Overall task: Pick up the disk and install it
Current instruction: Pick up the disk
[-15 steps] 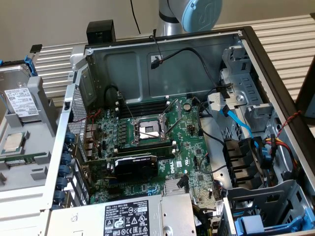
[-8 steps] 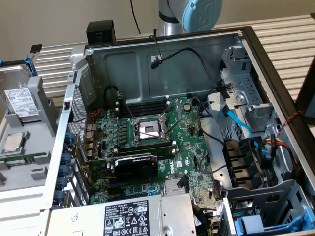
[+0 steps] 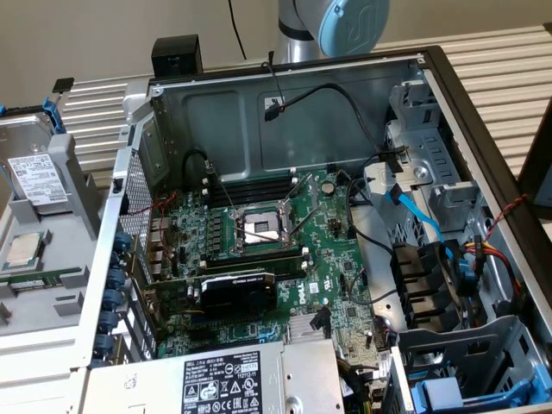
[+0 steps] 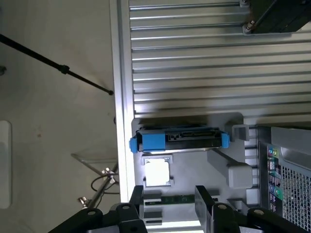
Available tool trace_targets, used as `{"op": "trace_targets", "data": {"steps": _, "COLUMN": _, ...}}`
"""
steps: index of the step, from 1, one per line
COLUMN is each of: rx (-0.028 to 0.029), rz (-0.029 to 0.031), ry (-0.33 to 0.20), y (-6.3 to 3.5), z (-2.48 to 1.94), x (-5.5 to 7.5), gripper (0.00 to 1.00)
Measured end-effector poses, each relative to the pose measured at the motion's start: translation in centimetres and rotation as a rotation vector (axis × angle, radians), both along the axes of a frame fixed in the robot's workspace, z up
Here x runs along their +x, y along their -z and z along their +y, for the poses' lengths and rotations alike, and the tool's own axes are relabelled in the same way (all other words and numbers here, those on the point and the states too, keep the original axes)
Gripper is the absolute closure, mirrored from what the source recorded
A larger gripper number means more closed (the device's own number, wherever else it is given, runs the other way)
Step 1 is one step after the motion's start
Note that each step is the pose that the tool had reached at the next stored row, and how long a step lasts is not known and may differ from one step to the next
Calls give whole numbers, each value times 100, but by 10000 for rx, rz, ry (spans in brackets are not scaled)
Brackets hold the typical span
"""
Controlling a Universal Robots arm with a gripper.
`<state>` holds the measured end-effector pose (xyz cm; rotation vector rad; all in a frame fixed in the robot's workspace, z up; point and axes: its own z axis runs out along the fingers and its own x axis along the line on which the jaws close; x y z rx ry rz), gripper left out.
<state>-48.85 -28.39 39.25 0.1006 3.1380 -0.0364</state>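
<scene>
Currently the end effector (image 4: 170,209) hangs above the grey holder (image 3: 76,194) with its fingers (image 4: 136,204) spread wide and nothing gripped. Through the gap we see the holder floor and a memory stick (image 4: 181,198). We see the disk (image 3: 39,179) sitting untouched in that holder, on the exterior view's left, outside the computer case (image 3: 285,112) and just beside it. It stands on edge and leans back, white label showing, with the blue frame (image 4: 151,141) clipped at both ends. From the wrist view we get it edge-on, connector side toward the camera. A processor chip (image 3: 21,250) lies flat in the holder on the near side of the disk, with the memory stick nearer again. The case lies open on the ribbed surface (image 4: 194,58) with the motherboard (image 3: 336,285) exposed and the CPU socket (image 3: 261,228) near its middle. The power supply (image 3: 233,384) is at the near edge and the drive bays (image 3: 466,392) run along the exterior view's right. We see the arm (image 3: 332,26) beyond the case's far wall.
</scene>
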Motion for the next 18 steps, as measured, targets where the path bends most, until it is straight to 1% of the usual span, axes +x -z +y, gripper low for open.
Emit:
{"op": "trace_targets", "data": {"steps": 8, "rx": -1, "rz": 0, "ry": 0, "y": 0, "z": 5, "x": 0, "gripper": 46}}
{"op": "trace_targets", "data": {"steps": 12, "rx": -1, "rz": -41, "ry": -1, "y": -3, "z": 51, "x": 0, "gripper": 46}}
{"op": "trace_targets", "data": {"steps": 13, "rx": -1, "rz": -47, "ry": -1, "y": -3, "z": 70, "x": -1, "gripper": 46}}
{"op": "trace_targets", "data": {"steps": 17, "rx": -1, "rz": -60, "ry": -3, "y": -6, "z": 170, "x": -7, "gripper": 46}}
{"op": "trace_targets", "data": {"steps": 18, "rx": -3, "rz": -76, "ry": -2, "y": -9, "z": 190, "x": -17, "gripper": 46}}
